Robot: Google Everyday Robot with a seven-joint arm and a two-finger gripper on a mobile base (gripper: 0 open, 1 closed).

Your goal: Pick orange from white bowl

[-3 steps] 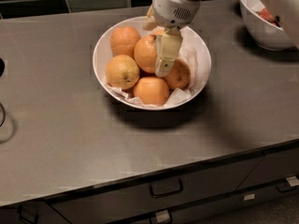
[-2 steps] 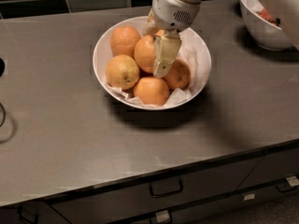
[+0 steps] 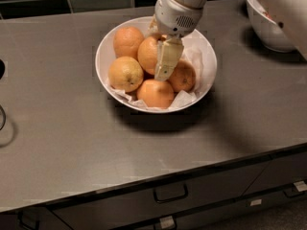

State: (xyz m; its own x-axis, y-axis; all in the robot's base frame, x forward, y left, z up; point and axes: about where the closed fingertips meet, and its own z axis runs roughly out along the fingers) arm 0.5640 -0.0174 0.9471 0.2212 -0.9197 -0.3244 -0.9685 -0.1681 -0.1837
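The tool (image 3: pixel 163 72) hangs inside the white bowl (image 3: pixel 102 60), just beside the orange (image 3: pixel 147 56).

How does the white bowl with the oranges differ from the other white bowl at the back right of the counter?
The white bowl of oranges sits mid-counter, almost wholly visible; the back-right bowl is partly hidden by the arm. The first shows a crumpled white paper lining; the second shows none. The claw is down among the oranges in the first, not the second. Both are round, glossy white.

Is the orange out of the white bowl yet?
No, in the bowl. The orange sits among the other oranges inside the white bowl, with the gripper low over the bowl beside it.
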